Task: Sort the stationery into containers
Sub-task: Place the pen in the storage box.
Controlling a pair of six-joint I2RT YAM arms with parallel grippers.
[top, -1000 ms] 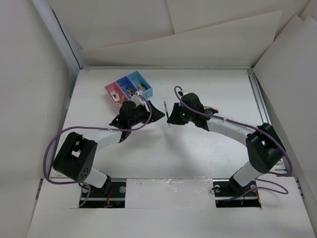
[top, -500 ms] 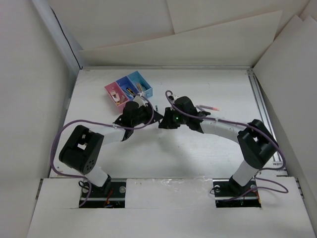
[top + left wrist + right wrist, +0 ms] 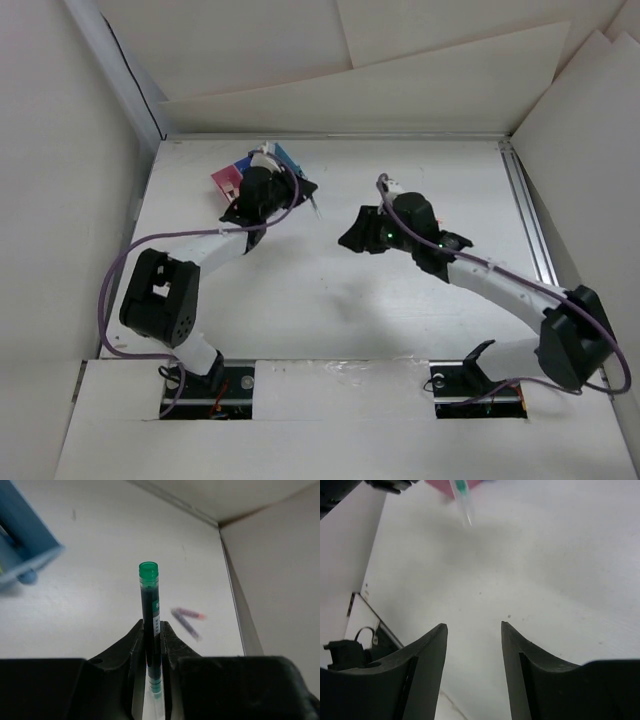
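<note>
The left tool (image 3: 150, 630) is clenched on a green-capped pen (image 3: 148, 587). Its two jaws pinch the barrel low down. In the left wrist view the pen's long axis runs straight along the 12-to-6 line, in line with the fingers. The green cap stands clear beyond the tips at 12 and the clear end sits back between the jaws at 6.

From that grip, the corner of the light blue bin (image 3: 25, 545) lies at about 10 o'clock, near but not under the cap. In the top view the same tool hangs against the near side of the containers (image 3: 228, 180). The row sits at roughly 10 to 11 o'clock of the tips and is partly hidden by the wrist.

By my reading, the drop depends on carrying the cap toward 10 o'clock until the pen is over an open bin. Its length should also be laid along the bin, not across a wall.

The right tool (image 3: 472, 627) is released, with its jaws apart over bare desk (image 3: 330, 300) and nothing between them. It sits well apart from the bins, at about 4 o'clock of them, so the left arm is plainly nearer.

A blurred pink-red pen (image 3: 187, 621) lies flat on the desk near 3 o'clock of the left tool's tips, not yet sorted.
</note>
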